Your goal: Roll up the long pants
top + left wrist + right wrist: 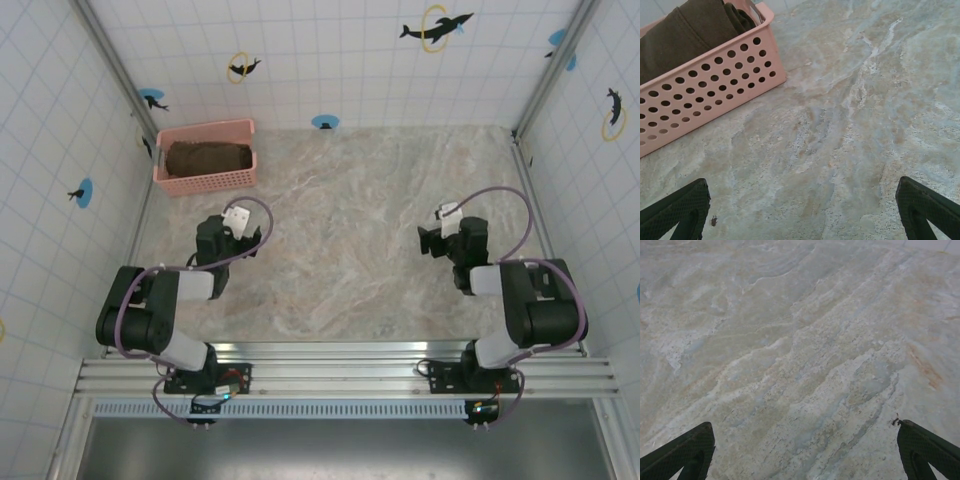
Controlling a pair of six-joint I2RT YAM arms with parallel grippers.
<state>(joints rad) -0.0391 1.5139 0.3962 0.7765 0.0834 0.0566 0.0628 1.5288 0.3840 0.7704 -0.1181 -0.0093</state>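
Hovering low, splayed: left pincer (802,195), right pincer (805,432).

Ahead-left of the left gripper (802,192), the long pants (675,40) are showing matt, soft brown cloth; the basket (715,85) is looking like smooth pink plastic; the table (850,115) is showing a matt, marbled, grainy finish.

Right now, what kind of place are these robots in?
Probably a robot practice booth made to look like a laundry corner: white tiled walls with dolphin stickers, a marble-look table, and a pink basket holding the long pants.
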